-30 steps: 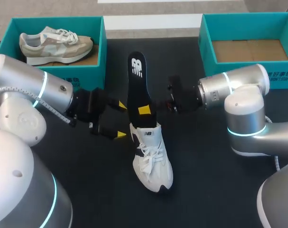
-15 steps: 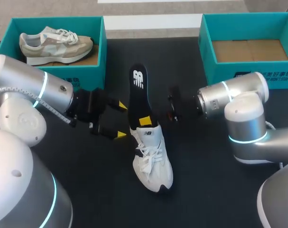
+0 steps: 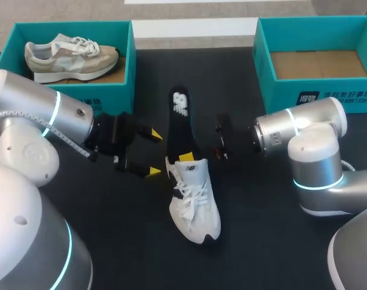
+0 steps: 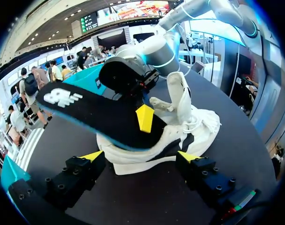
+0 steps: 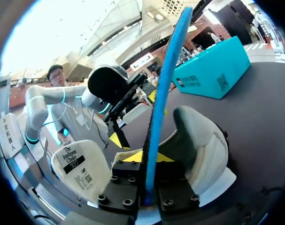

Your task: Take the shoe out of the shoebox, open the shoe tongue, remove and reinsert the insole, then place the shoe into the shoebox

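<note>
White shoe [image 3: 195, 202]: out of its box, sole down on the black desk [image 3: 262, 241], between your two arms.
Shoe axis: the long axis runs far to near in the head view. The toe points toward you and a little to your right, the heel away.
Insole [image 3: 182, 124]: black on top, blue underneath. Its lower end sits at the shoe's mouth, and the rest rises up and away past the heel, roughly in line with the shoe, logo end farthest out.
Right gripper [image 5: 148, 159]: clamped low on the insole, one finger on each face, with only a narrow gap.
Left gripper [image 3: 154, 153]: fingers spread wide, holding nothing, just beside the heel.
Done, by my read: shoe out, tongue standing up.
Left to do: the insole is partway in the shoe, and you can't tell from this whether it is coming out or going back. After that, box the shoe.
Boxes: the far-left box [image 3: 126, 60] holds a beige shoe [image 3: 71, 57]. The far-right box [image 3: 262, 54] shows its cardboard floor.
</note>
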Available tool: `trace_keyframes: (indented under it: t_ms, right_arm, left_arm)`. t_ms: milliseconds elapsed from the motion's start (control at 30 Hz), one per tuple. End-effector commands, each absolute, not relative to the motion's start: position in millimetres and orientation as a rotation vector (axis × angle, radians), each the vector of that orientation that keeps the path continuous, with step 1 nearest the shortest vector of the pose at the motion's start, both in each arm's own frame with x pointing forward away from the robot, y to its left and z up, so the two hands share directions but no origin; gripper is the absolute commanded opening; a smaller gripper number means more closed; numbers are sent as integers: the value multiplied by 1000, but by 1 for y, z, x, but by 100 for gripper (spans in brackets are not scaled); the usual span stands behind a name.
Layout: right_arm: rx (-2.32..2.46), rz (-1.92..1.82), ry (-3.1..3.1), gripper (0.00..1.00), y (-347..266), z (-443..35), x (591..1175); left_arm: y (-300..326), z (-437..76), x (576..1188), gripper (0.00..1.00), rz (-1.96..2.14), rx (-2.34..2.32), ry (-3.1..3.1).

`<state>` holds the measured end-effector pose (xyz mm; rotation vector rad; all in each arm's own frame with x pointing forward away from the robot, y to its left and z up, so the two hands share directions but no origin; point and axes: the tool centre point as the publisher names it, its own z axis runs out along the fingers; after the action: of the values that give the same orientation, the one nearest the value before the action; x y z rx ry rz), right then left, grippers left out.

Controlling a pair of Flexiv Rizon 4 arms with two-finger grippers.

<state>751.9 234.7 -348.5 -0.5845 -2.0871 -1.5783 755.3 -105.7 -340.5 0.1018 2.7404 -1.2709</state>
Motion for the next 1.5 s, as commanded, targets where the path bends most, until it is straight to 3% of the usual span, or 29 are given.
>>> trace_keyframes:
  t_ms: [33, 367, 433, 467, 500, 1300, 1333, 1367, 1500]
  right_arm:
    - [-566, -1572, -2110, 28, 237, -340, 758]
    - [-503, -1571, -2157, 22, 238, -326, 780]
    - [-492, -1540, -2161, 15, 238, -326, 782]
    - [-497, -1523, -2161, 4, 238, -328, 783]
    - [-495, -1515, -2158, 0, 238, -329, 783]
    - [-632, -1341, -2080, 0, 233, -352, 731]
    - [-629, -1343, -2088, 7, 232, -350, 734]
    - [-622, -1344, -2097, 20, 232, -348, 737]
    - [-600, -1345, -2129, 18, 230, -339, 751]
  left_arm:
    - [-106, -340, 755, 100, -1265, 102, 2743]
    - [-106, -340, 755, 100, -1265, 102, 2743]
    - [-106, -340, 755, 100, -1265, 102, 2743]
    - [-106, -340, 755, 100, -1265, 102, 2743]
    - [-106, -340, 755, 100, -1265, 102, 2743]
    - [-106, -340, 755, 100, -1265, 102, 2743]
    - [-106, -340, 755, 100, -1265, 102, 2743]
    - [-106, -340, 755, 100, -1265, 102, 2743]
    - [-106, -340, 755, 100, -1265, 102, 2743]
